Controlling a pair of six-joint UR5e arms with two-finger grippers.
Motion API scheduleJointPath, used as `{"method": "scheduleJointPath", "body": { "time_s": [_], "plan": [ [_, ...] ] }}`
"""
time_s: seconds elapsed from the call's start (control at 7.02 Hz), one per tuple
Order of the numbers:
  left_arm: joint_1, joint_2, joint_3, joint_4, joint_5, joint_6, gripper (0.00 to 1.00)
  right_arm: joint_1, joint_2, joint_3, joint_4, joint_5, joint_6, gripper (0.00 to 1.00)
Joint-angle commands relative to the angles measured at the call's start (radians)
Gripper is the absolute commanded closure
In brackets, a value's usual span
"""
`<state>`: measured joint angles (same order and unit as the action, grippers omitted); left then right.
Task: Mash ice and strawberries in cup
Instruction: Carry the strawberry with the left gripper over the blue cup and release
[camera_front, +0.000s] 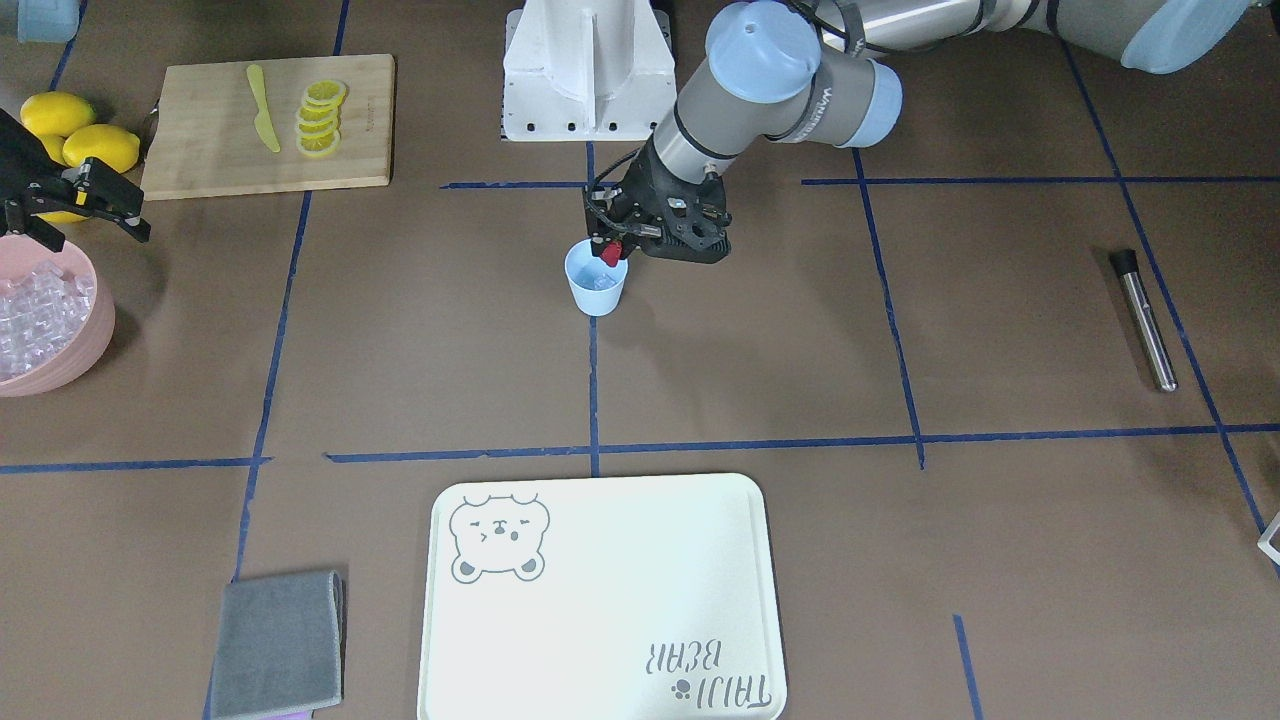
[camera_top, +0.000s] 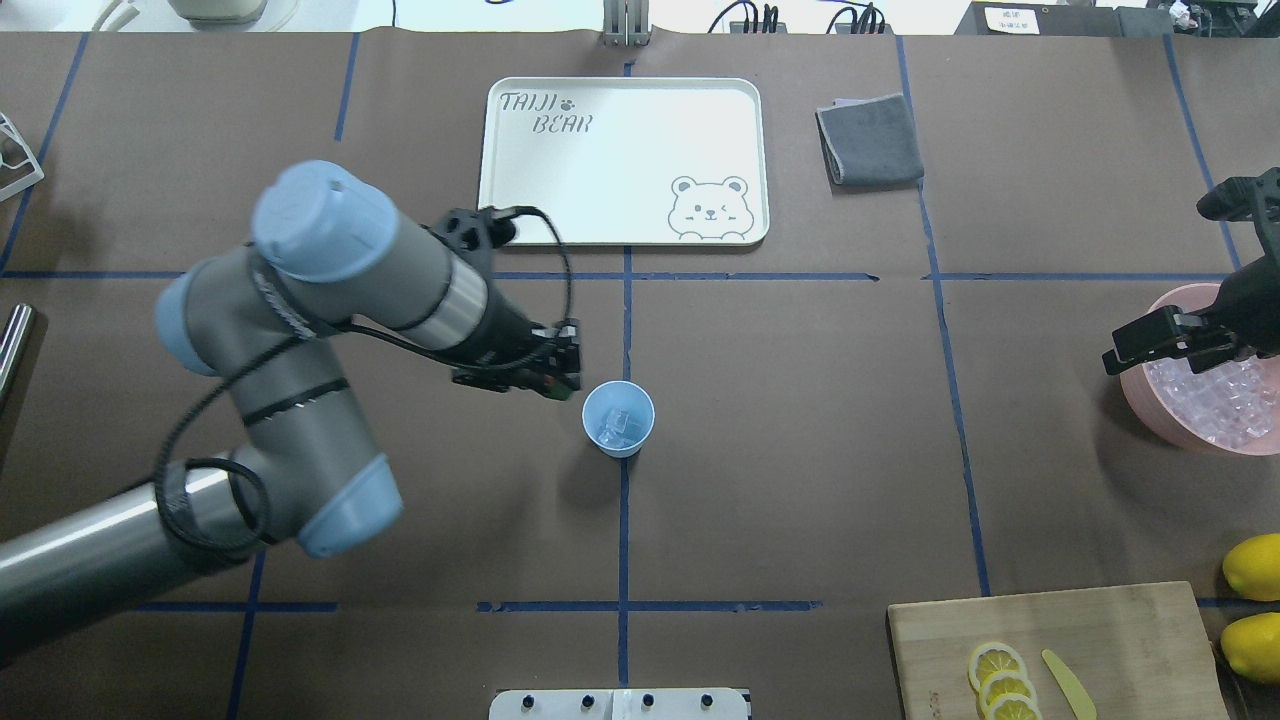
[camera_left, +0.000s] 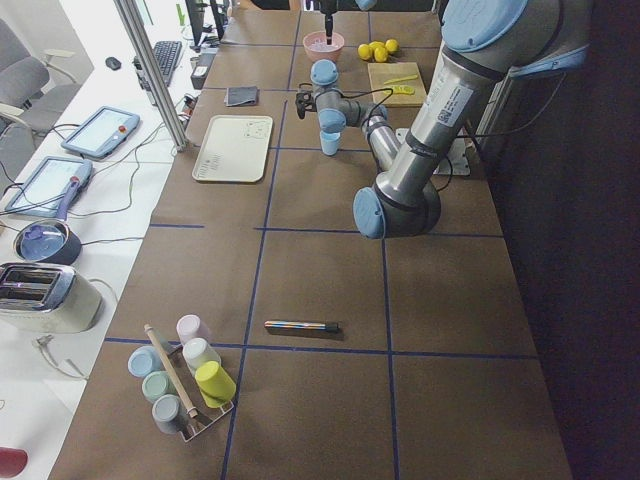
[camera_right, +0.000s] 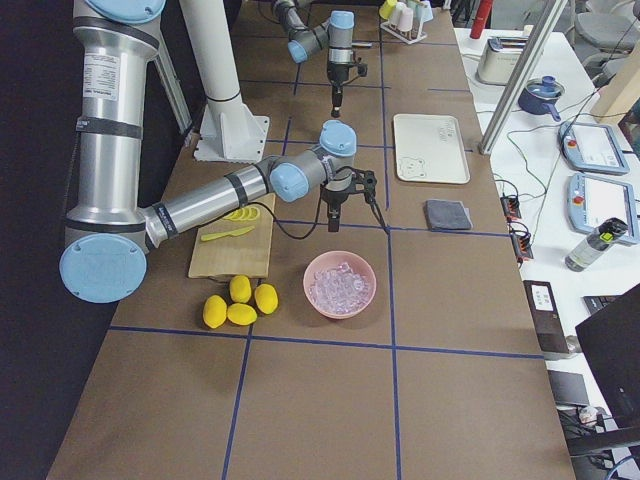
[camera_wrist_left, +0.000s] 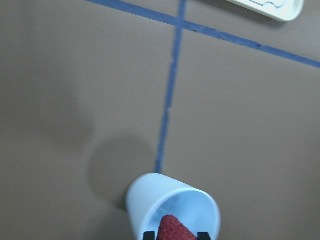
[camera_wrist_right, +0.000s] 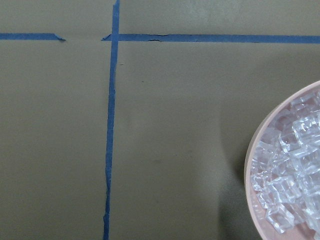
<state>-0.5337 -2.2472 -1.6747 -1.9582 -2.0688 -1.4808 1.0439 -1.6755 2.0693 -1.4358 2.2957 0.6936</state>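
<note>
The light-blue cup (camera_front: 596, 285) stands upright at the table's middle, with a few ice cubes (camera_top: 620, 428) inside. My left gripper (camera_front: 612, 250) is shut on a red strawberry (camera_wrist_left: 174, 230) and holds it just above the cup's rim (camera_wrist_left: 172, 200). In the overhead view the left gripper (camera_top: 562, 384) is at the cup's left edge. My right gripper (camera_front: 98, 236) hovers open and empty beside the pink bowl (camera_front: 85, 345), which holds a heap of ice (camera_front: 35, 310). The bowl's rim (camera_wrist_right: 248, 165) and ice (camera_wrist_right: 290, 185) also show in the right wrist view.
A metal rod (camera_front: 1145, 320) lies on my left side. A white bear tray (camera_front: 600, 600) and grey cloth (camera_front: 278, 645) lie at the far edge. A cutting board (camera_front: 200, 150) with lemon slices and a yellow knife, and whole lemons (camera_front: 80, 135), sit on my right.
</note>
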Motion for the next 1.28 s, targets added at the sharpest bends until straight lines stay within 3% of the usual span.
{"method": "scheduleJointPath", "body": {
  "time_s": [0.0, 0.28, 0.43, 0.57, 0.71, 1.14],
  "plan": [
    [0.012, -0.009, 0.001, 0.012, 0.012, -0.001, 0.99, 0.002, 0.000, 0.000, 0.000, 0.001, 0.000, 0.01],
    [0.011, -0.003, 0.001, 0.010, 0.016, 0.005, 0.91, 0.002, -0.004, 0.003, 0.000, 0.001, 0.000, 0.01],
    [0.012, -0.003, 0.001, 0.009, 0.039, 0.005, 0.77, 0.002, -0.006, 0.003, 0.000, 0.001, 0.000, 0.01],
    [0.012, -0.002, 0.001, 0.009, 0.039, 0.007, 0.46, 0.002, -0.007, 0.003, 0.000, 0.001, 0.000, 0.01],
    [0.012, -0.002, 0.001, 0.009, 0.042, 0.007, 0.31, 0.005, -0.010, 0.003, 0.000, 0.001, -0.002, 0.01],
    [0.002, 0.036, -0.039, 0.012, 0.041, 0.010, 0.28, 0.016, -0.012, 0.002, 0.000, 0.001, -0.005, 0.01]
  ]
}}
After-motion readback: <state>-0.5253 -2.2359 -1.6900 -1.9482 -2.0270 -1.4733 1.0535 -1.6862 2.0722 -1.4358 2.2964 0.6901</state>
